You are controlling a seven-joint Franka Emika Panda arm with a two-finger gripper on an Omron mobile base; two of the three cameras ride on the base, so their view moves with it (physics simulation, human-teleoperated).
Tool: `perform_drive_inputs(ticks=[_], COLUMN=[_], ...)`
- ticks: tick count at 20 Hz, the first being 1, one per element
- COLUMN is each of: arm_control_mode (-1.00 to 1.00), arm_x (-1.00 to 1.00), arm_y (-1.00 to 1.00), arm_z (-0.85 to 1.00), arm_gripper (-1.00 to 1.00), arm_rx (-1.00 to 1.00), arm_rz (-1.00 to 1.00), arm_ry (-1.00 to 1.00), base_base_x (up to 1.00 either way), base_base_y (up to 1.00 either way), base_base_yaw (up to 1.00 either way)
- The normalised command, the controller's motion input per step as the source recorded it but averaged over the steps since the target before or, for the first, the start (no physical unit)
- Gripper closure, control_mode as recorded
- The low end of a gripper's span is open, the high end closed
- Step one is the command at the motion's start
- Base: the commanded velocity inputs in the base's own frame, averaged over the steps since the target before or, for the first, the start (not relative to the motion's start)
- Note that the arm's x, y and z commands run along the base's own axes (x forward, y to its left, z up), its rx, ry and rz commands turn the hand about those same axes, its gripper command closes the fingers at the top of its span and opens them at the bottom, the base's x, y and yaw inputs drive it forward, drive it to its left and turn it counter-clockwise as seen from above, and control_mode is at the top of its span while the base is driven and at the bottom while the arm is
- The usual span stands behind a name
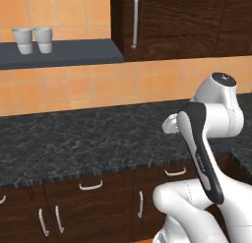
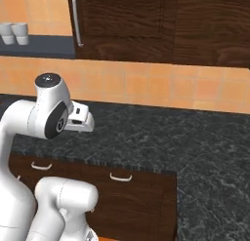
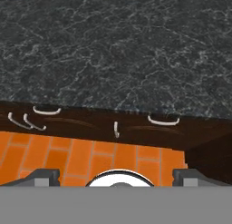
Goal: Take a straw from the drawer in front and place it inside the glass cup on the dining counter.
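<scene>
Two shallow dark brown drawer fronts with short curved silver handles sit shut under the worktop edge: the left drawer (image 1: 91, 186) (image 2: 41, 166) (image 3: 46, 111) and the right drawer (image 1: 175, 172) (image 2: 120, 177) (image 3: 163, 121). My gripper (image 3: 117, 177) hangs above and in front of them, pointing down at the worktop edge. It is open, its fingertips (image 3: 43, 175) far apart with nothing between them. The white hand (image 1: 170, 123) (image 2: 80, 119) sticks out from the raised arm. The straw, the glass cup and the dining counter are out of view.
A black speckled worktop (image 1: 74, 138) (image 2: 195, 147) (image 3: 113, 46) runs along an orange tiled wall and turns a corner at the right. Two white-grey mugs (image 1: 32, 40) (image 2: 13, 33) stand on a dark shelf. Tall cabinet doors (image 1: 167, 20) hang above; orange floor (image 3: 90, 155) lies below.
</scene>
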Motion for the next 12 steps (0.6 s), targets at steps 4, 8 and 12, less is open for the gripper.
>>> perform_drive_inputs(ticks=[4, 8, 12], arm_control_mode=[1.00, 1.00, 1.00], arm_x=[0.00, 0.00, 0.00], arm_y=[0.00, 0.00, 0.00], arm_z=[0.00, 0.00, 0.00], arm_gripper=[-1.00, -1.00, -1.00], arm_rx=[0.00, 0.00, 0.00], arm_rz=[0.00, 0.00, 0.00], arm_ry=[0.00, 0.00, 0.00], base_base_x=[0.00, 0.00, 0.00], base_base_y=[0.72, 0.65, 0.46], base_base_yaw=[-0.14, -0.15, -0.18])
